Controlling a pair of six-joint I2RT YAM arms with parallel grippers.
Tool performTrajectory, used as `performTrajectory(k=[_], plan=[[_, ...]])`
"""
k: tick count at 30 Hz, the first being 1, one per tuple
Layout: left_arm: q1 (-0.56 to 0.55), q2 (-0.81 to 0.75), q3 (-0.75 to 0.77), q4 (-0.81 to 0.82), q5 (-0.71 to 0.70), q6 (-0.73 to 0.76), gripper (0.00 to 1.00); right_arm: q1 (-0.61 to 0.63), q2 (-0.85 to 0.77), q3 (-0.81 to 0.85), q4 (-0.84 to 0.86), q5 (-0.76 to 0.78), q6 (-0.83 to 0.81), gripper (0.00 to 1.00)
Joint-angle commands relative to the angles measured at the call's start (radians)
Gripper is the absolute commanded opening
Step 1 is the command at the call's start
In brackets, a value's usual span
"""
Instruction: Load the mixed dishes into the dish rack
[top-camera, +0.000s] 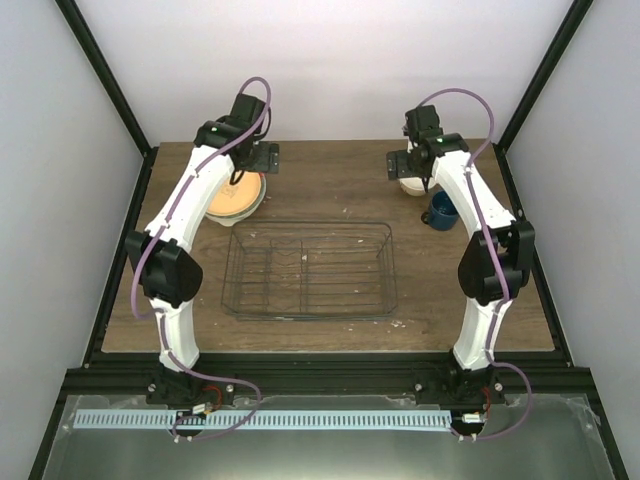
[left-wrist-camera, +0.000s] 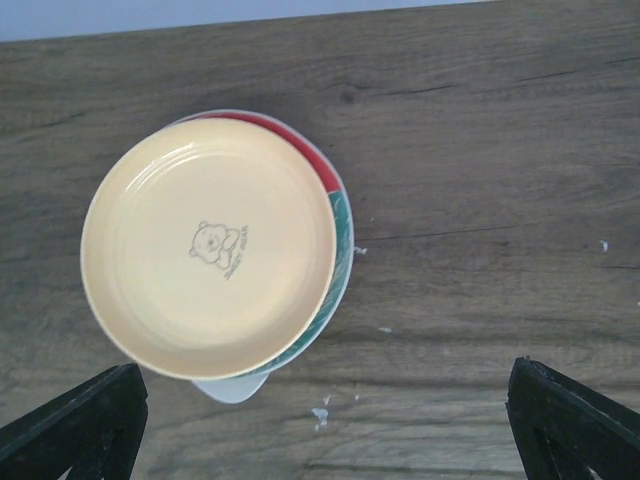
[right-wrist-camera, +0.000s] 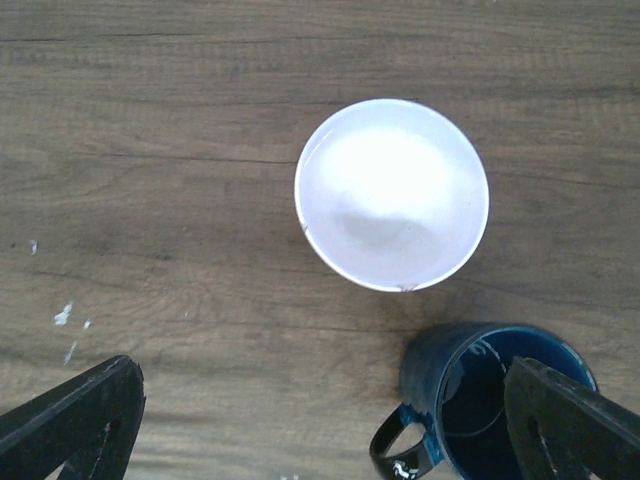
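You are hovering both arms over the brown wooden table (top-camera: 330, 190). The left gripper (left-wrist-camera: 325, 372) is gaping wide above a stack of round plates at the upper left of the overhead frame. The right gripper (right-wrist-camera: 322, 367) is spread equally wide, grasping nothing, above a small cream bowl (right-wrist-camera: 392, 195) and a dark blue mug (right-wrist-camera: 490, 400) at upper right. The orange-yellow plate (left-wrist-camera: 208, 248) is lying on top, leaving only crescents of the red plate (left-wrist-camera: 310, 155) and the teal-edged white plate (left-wrist-camera: 342, 235) showing. All are looking glazed, stiff, slippery and breakable, so you are likely best pinching rims or the mug's handle. Bowl and mug are showing nothing inside, and the thin-wire rectangular dish rack (top-camera: 310, 316) at centre is sitting empty.
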Motion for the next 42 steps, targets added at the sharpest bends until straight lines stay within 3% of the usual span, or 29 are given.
performTrajectory(k=[1, 5, 13, 26, 34, 42], plan=[[0.032, -0.016, 0.008, 0.076, 0.097, 0.068, 1.0, 0.006, 0.072, 0.088, 0.032, 0.045, -0.032, 1.0], [0.051, 0.049, 0.073, 0.03, 0.182, 0.076, 0.97, 0.006, 0.147, 0.134, 0.08, 0.042, -0.101, 1.0], [0.059, 0.05, 0.048, 0.048, 0.216, 0.067, 0.96, 0.005, 0.305, 0.265, 0.098, -0.025, -0.179, 0.8], [0.072, 0.042, -0.012, 0.065, 0.287, 0.028, 0.94, 0.003, 0.443, 0.274, 0.111, 0.01, -0.212, 0.7], [0.075, 0.057, -0.011, 0.056, 0.299, 0.036, 0.94, -0.016, 0.474, 0.274, 0.11, 0.006, -0.218, 0.57], [0.077, 0.069, -0.015, 0.052, 0.308, 0.038, 0.93, -0.026, 0.467, 0.264, 0.11, 0.034, -0.223, 0.59]])
